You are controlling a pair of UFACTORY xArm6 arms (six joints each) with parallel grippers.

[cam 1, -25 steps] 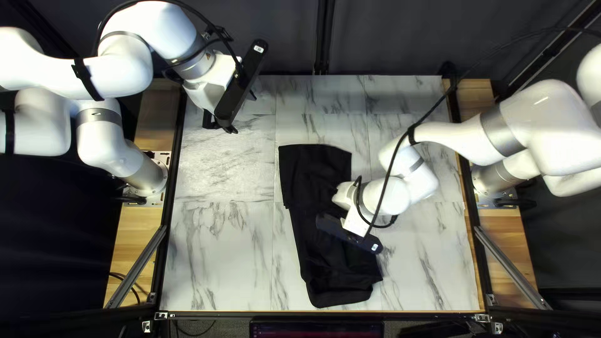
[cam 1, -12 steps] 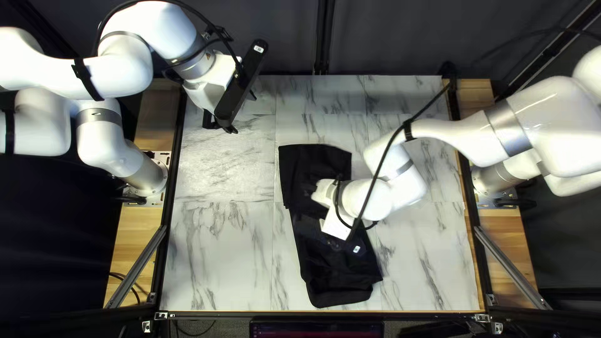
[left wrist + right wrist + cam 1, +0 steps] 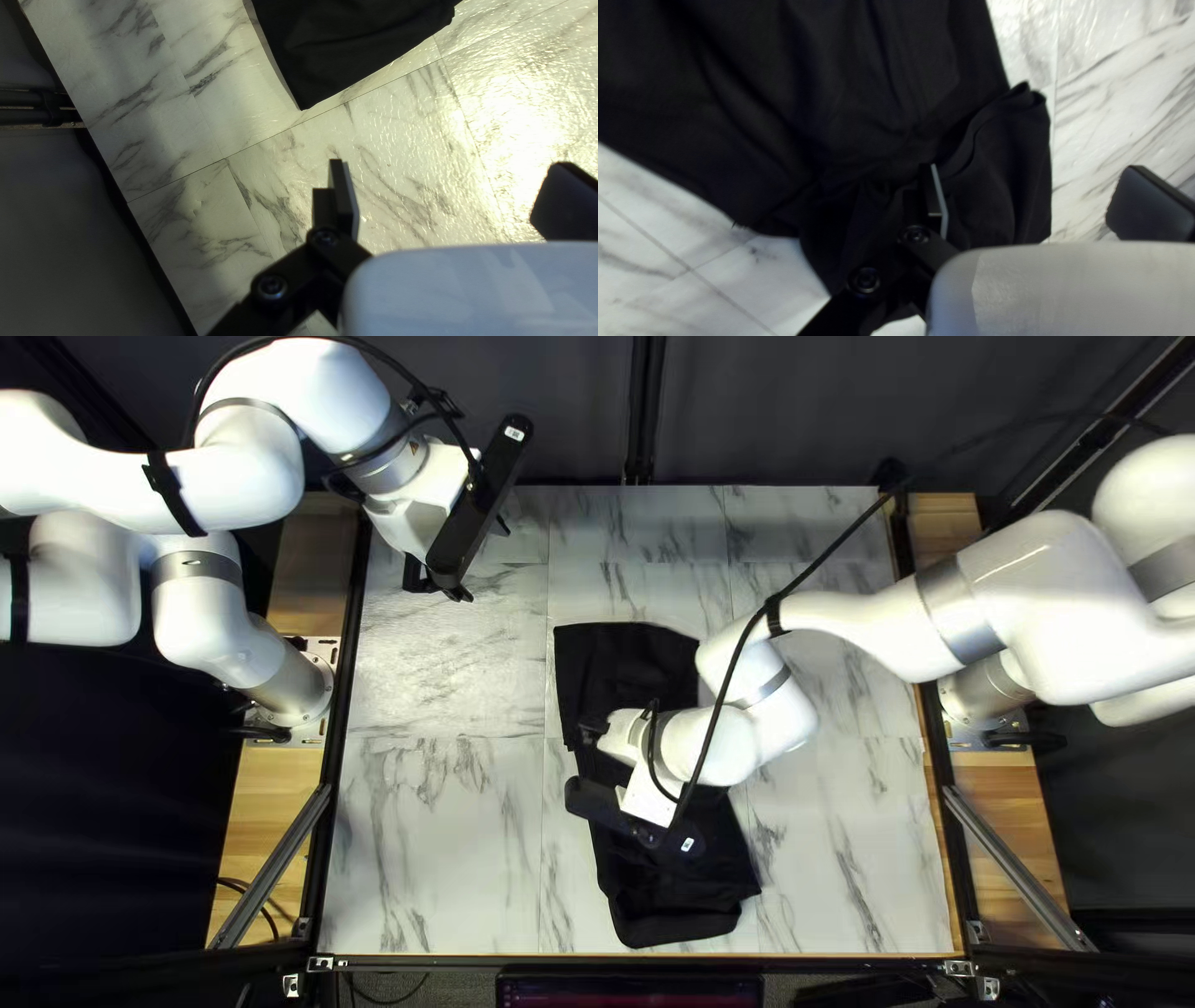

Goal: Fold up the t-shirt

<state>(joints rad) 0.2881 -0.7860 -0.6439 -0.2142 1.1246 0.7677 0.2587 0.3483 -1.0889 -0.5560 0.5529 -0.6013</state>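
Black shirt (image 3: 623,666) lies on the bench (image 3: 436,834), my right fingers (image 3: 1150,202) wide astride its edge, my left fingers (image 3: 344,193) wide, well apart; I should pinch every layer squarely, then fold slowly.

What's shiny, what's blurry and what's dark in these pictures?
Left wrist view: bright glare on the white, grey-veined tabletop; right wrist view: the black cloth t-shirt looks soft and blurry; top left view: the dark curtain behind it sits in dimness.
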